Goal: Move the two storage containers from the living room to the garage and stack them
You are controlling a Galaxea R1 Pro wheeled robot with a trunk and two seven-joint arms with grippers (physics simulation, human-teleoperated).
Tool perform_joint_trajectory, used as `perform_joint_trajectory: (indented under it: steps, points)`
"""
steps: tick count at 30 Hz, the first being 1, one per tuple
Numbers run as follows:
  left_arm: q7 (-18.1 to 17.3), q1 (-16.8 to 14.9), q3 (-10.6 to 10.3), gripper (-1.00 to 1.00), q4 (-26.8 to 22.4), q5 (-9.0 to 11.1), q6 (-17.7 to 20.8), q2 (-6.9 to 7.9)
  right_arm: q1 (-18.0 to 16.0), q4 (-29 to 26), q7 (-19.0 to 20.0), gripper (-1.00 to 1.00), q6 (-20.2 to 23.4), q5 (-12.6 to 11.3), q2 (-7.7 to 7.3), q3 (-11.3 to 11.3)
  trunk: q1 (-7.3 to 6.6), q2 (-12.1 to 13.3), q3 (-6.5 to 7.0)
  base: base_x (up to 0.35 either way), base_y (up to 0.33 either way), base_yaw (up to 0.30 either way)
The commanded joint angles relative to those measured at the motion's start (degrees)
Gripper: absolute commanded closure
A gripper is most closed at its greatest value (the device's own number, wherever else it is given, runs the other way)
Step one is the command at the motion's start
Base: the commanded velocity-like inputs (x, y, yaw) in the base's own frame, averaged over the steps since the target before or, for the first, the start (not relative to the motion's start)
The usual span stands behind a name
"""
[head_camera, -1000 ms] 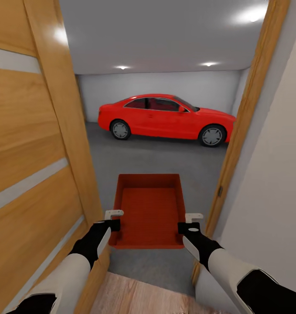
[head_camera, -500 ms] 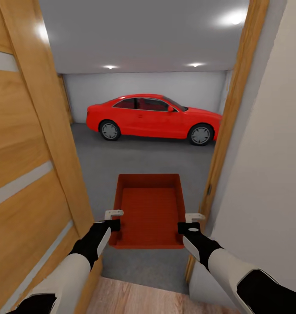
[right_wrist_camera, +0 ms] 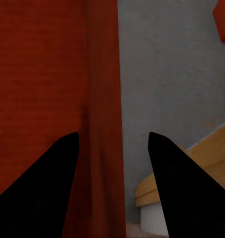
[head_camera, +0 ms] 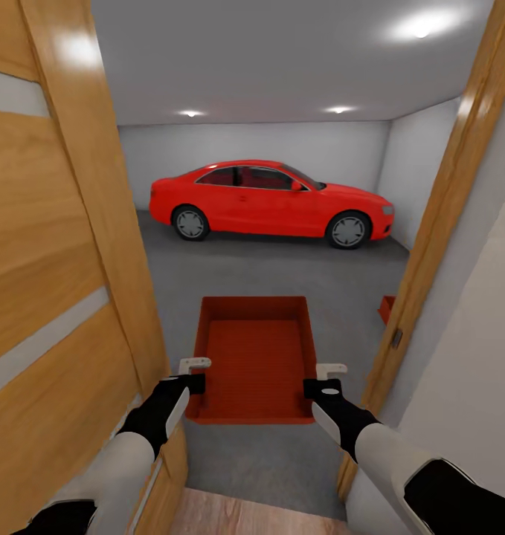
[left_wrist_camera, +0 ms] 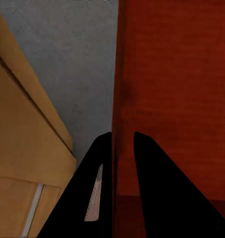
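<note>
left tool [head_camera: 193,374] clamped, right tool [head_camera: 325,377] spread

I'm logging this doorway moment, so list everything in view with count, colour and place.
container: 1, orange-red, held between both grippers at the doorway.
second container: 1, orange-red corner, on garage floor by right frame.
car: 1, red, by back wall.
floor: grey concrete.
door: 1, wood, open at left.
door frame: wood, right.
ceiling lights: 3, white.
left gripper: black, on container's left wall.
right gripper: black, astride right wall.

second container [head_camera: 387,307] mostly behind door frame [head_camera: 438,223]
</note>
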Motion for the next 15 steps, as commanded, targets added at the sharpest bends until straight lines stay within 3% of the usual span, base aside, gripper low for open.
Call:
perform_joint_trajectory:
  steps: [1, 15]
  points:
    - [0.1, -0.1, 1.0, 1.0, -0.2, 0.2, 0.4, -1.22, 0.0, 0.0, -0.6, 1.0, 0.3, 0.2, -0.02, 0.4, 0.05, -0.1, -0.13, 0.154, 0.168, 0.0]
    - [0.1, -0.1, 1.0, 1.0, -0.2, 0.2, 0.3, -1.22, 0.0, 0.0, -0.5, 1.0, 0.4, 0.2, 0.03, 0.4, 0.05, -0.1, -0.13, 0.011, 0.011, -0.216]
